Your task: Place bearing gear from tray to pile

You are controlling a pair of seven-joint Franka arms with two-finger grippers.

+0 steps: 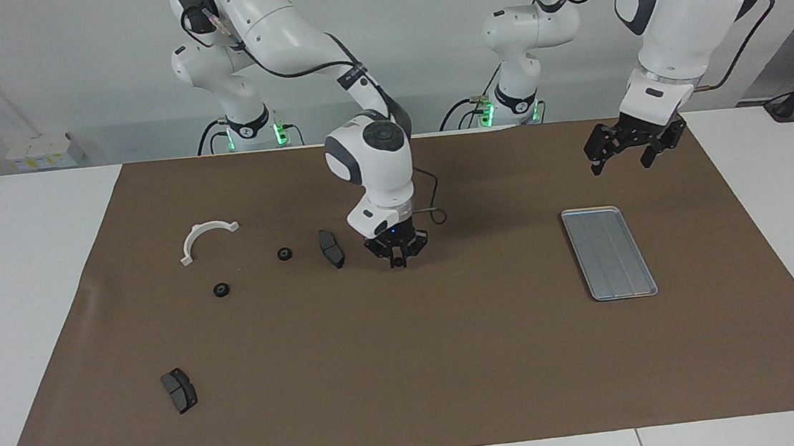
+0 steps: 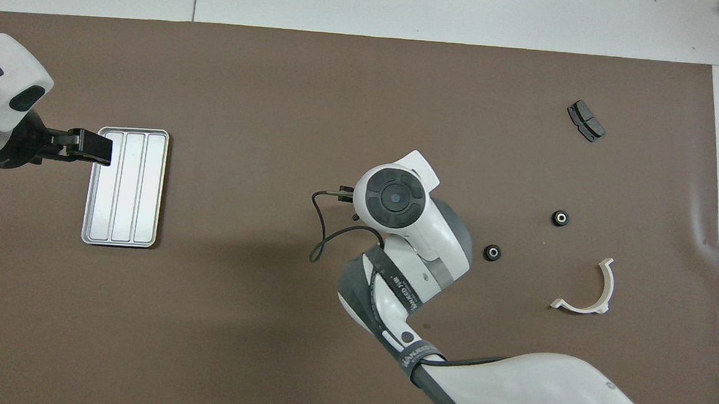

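Right pincer [image 1: 397, 262] shut on small black bearing gear [image 1: 398, 264], low over brown mat [image 1: 409, 365], just beside a brake pad [image 1: 331, 248] of the pile. Left pincer [image 1: 627, 157] open, waiting above tray [image 1: 608, 252]. Wide bare mat toward the counter [image 1: 21, 284] edge farthest from the robots.

A large brown paper mat [image 1: 409, 365] covers the middle of a white table [image 1: 21, 284], filling the frame.
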